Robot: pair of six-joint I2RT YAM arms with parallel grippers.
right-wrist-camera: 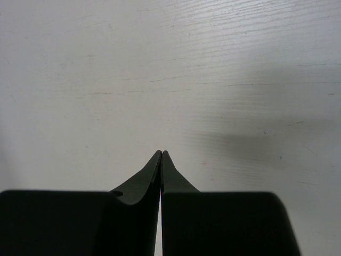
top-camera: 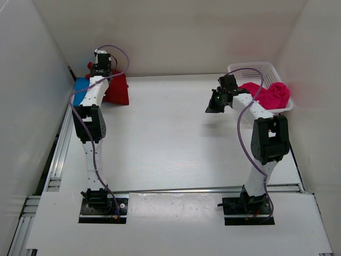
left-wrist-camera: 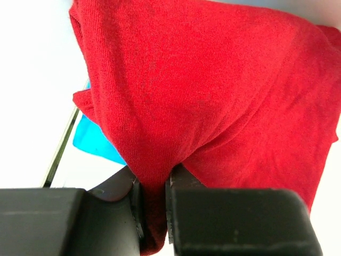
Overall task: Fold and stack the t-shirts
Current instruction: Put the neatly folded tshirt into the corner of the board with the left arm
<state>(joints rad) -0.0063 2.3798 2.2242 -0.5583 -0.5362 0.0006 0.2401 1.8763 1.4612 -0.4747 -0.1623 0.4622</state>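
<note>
- While the left tool (left-wrist-camera: 153, 213) is clamped on a fold of the dark red cloth t-shirt (left-wrist-camera: 213, 96), that shirt hangs from it over the far left corner of the white desk (top-camera: 170, 144).
- Beside it, partly hidden by it, the bright blue cloth t-shirt (top-camera: 80, 86) lies along the left edge.
- The right tool (right-wrist-camera: 161, 160) hangs over bare desk toward the far right corner, its fingers pressed together.
- The bright pink-magenta cloth t-shirt (top-camera: 273, 94) is heaped in the white plastic mesh basket (top-camera: 250, 68) at the far right corner.
</note>
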